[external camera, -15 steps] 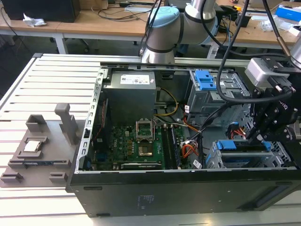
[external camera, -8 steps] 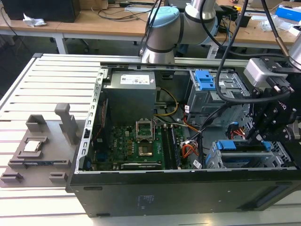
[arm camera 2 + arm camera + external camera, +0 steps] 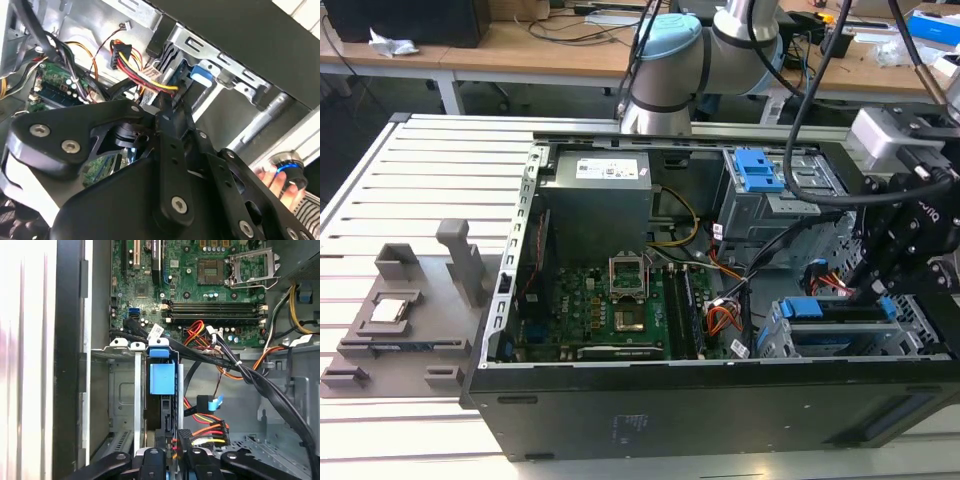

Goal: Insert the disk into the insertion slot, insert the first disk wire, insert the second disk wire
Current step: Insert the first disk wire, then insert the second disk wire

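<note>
Case: an open computer case (image 3: 670, 410) lies on its side on the slatted table (image 3: 420, 180), with the motherboard (image 3: 610, 310) near its middle.
Arm: in the exterior view the arm (image 3: 670, 60) comes in from 12 o'clock and bends over the case toward 3 o'clock.
Tool: the tool (image 3: 868, 292) reaches down into the case at about 3 o'clock from the motherboard, just above the drive cage.
Tool state: part open; cannot tell whether it grips anything. In the second wrist view its tip meets the end of a red, yellow and black wire bundle (image 3: 150, 80).
Disk: the disk (image 3: 162, 377) sits inside the insertion slot (image 3: 790, 345), with its blue carrier handle showing at the open end; in the exterior view it lies at 4 o'clock in the case.
Wires: the bundle ends right beside the disk – plugged in or not, I cannot tell. A black cable with a blue plug (image 3: 210, 402) hangs loose nearby.
Taller bay: a grey bay with a blue latch (image 3: 760, 170) stands at 1 o'clock from the motherboard.
Power supply: a grey power supply (image 3: 595, 200) sits at 12 o'clock from the motherboard.
Fixture: a grey fixture tray (image 3: 410, 320) rests on the table at 9 o'clock of the case.
Person: a hand (image 3: 272, 182) shows in the second wrist view, beside a blue-ringed knob (image 3: 287, 167).
</note>
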Available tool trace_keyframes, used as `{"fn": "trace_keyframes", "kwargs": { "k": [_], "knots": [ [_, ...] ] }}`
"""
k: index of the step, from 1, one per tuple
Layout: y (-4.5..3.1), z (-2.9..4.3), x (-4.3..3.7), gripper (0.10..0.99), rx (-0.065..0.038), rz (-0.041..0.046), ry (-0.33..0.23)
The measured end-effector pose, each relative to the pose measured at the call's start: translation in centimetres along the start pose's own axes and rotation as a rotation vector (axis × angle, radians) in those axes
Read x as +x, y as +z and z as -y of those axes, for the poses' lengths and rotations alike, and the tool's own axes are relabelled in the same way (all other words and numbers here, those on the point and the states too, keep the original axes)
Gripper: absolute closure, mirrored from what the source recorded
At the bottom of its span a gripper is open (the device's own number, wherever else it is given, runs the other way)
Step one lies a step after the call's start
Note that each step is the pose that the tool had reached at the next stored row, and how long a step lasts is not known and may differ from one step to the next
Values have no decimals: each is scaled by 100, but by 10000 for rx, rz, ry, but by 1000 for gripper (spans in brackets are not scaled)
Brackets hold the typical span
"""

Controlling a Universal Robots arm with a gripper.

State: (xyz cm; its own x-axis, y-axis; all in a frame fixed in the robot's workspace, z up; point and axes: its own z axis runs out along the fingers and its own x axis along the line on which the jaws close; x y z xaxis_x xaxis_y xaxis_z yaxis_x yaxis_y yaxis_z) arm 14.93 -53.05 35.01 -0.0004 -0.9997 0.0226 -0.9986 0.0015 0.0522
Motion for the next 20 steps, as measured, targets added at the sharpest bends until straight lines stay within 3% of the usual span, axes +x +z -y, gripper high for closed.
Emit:
{"fn": "trace_keyframes", "kwargs": {
  "k": [2,4,7,20],
  "knots": [
    [-78,-4,-3,859,1,-1,0],
    [-136,-7,-5,980,1,-1,0],
    [-213,-11,-6,980,0,-3,0],
    [-233,-12,-5,980,0,-2,0]
  ]
}}
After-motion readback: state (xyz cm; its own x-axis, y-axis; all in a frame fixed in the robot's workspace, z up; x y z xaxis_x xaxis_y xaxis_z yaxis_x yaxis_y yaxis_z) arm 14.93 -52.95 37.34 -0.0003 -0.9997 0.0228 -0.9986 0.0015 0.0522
